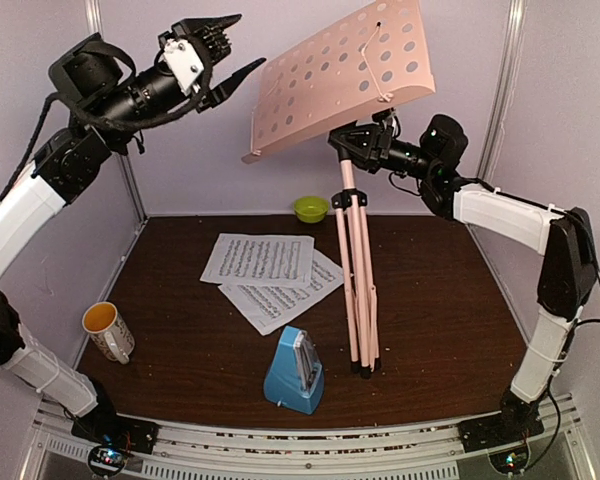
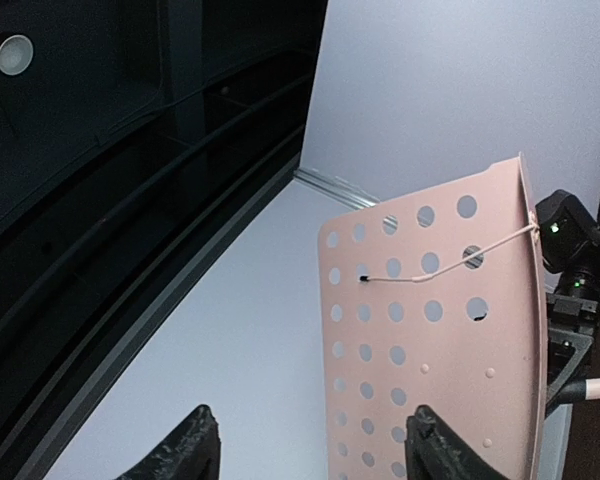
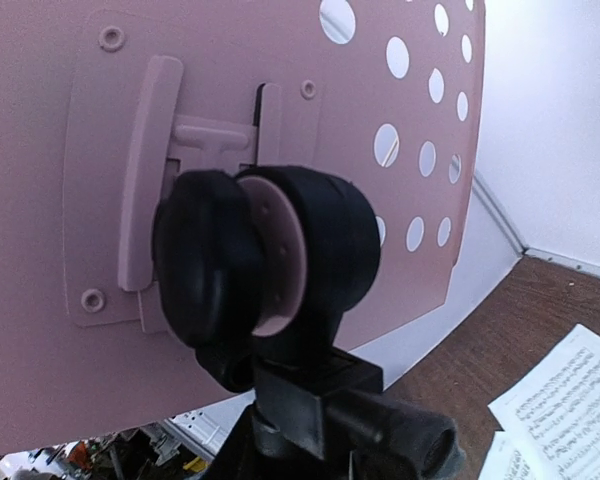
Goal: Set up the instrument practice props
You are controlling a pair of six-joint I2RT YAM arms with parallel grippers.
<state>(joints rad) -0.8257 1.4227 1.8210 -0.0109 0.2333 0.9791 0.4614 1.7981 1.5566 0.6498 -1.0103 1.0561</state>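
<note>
Pink music stand [image 1: 354, 250] is held upright over the brown desk [image 1: 440, 330]. The right gripper [image 1: 363, 142] is clenched on its black joint [image 3: 280, 260] under the holey plate [image 1: 330, 75]. The left gripper [image 1: 248, 40] hangs wide apart, high beside the plate. Two music pages [image 1: 262, 262] and the blue metronome [image 1: 295, 372] sit near its foot.

No words, brand names or numbers can be read anywhere. The two music pages [image 1: 258, 260] in the middle of the top view carry rows of printed notes, but these are too small to make out. The blue metronome [image 1: 295, 372] near the bottom shows no marks that can be read.
</note>
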